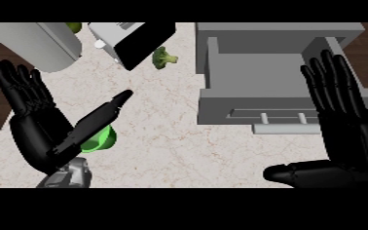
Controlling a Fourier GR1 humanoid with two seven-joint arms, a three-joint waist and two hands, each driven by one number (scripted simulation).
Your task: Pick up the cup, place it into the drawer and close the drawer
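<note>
A green cup [101,140] stands on the marbled counter at the lower left, mostly hidden behind my left thumb. My left hand [32,126] is open, fingers straight and pointing up, thumb stretched out over the cup. The grey drawer [259,73] stands pulled open at the right, its inside bare, its handle [284,117] on the front face. My right hand [338,122] is open at the right edge, fingers up beside the drawer's right side, thumb pointing left below the drawer front.
A piece of broccoli [164,57] lies on the counter left of the drawer. A white and black appliance [133,39] stands at the back. A large pale cylinder [43,44] lies at the upper left.
</note>
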